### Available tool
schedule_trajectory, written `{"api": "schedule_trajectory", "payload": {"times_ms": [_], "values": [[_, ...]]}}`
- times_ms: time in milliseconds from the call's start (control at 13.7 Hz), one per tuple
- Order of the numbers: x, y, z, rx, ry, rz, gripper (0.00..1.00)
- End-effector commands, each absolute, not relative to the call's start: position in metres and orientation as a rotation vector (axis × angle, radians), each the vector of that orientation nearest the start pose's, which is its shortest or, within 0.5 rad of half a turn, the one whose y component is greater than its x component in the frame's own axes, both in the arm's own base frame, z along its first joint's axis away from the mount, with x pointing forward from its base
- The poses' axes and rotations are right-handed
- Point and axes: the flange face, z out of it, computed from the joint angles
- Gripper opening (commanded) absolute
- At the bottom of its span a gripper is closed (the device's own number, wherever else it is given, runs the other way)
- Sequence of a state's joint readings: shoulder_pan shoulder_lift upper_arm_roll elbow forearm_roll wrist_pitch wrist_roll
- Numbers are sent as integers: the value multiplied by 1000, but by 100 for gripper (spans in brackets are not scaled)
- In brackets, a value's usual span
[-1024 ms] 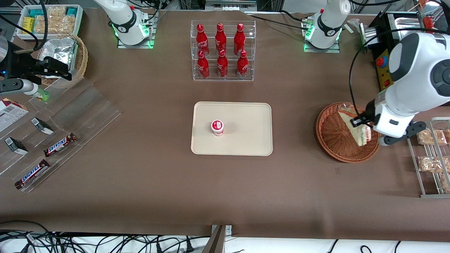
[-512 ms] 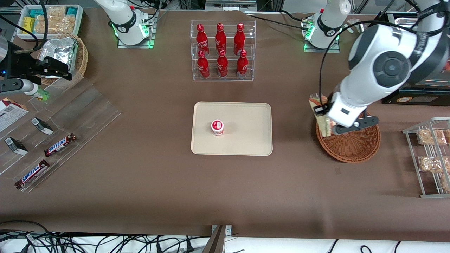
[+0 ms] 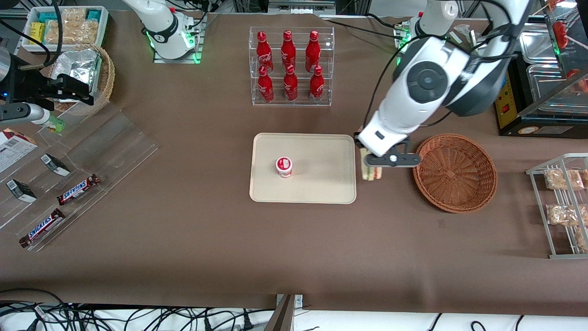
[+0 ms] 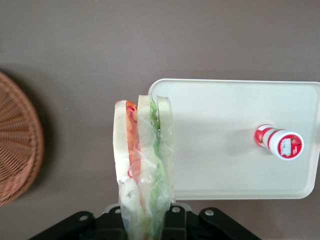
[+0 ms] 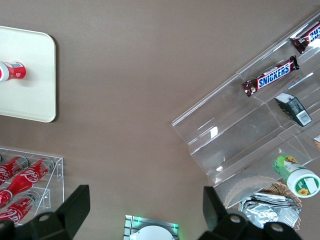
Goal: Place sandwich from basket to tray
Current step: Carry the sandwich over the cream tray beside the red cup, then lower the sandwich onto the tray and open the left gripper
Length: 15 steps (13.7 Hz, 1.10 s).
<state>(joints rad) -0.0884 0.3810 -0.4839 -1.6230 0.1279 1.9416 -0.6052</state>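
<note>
Overall: brown tabletop [image 3: 193, 239], clear rack of red bottles [image 3: 290, 66] toward edge farthest from front cam, chocolate bars on acrylic steps [image 3: 78, 189] at parked arm's end. Cream tray [image 3: 321, 188] mid-table w/ small red-white cup [image 3: 284, 166] on it. Gripper [image 3: 373, 171] closed on sandwich [image 4: 143, 165], held above bare cloth between tray edge and basket [image 3: 455, 172], probably just clear of tray rim. Wedge upright in clear wrap: white bread, red, pink, green layers. Basket w/o contents.

Wrapped sandwich [image 3: 371, 172] hangs, seemingly midair, between basket [image 3: 455, 173] and tray [image 3: 321, 184].
</note>
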Motion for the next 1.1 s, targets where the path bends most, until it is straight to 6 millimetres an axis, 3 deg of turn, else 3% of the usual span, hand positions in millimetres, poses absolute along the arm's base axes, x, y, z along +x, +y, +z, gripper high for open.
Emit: {"api": "schedule_trajectory", "payload": {"times_ms": [0, 220, 585, 951, 1024], "values": [[567, -349, 377, -3137, -28, -27, 0], [557, -375, 326, -3119, 0, -1, 0], [546, -398, 255, -3089, 14, 0, 0], [539, -404, 231, -3062, 69, 21, 0], [539, -404, 230, -3060, 72, 20, 5]]}}
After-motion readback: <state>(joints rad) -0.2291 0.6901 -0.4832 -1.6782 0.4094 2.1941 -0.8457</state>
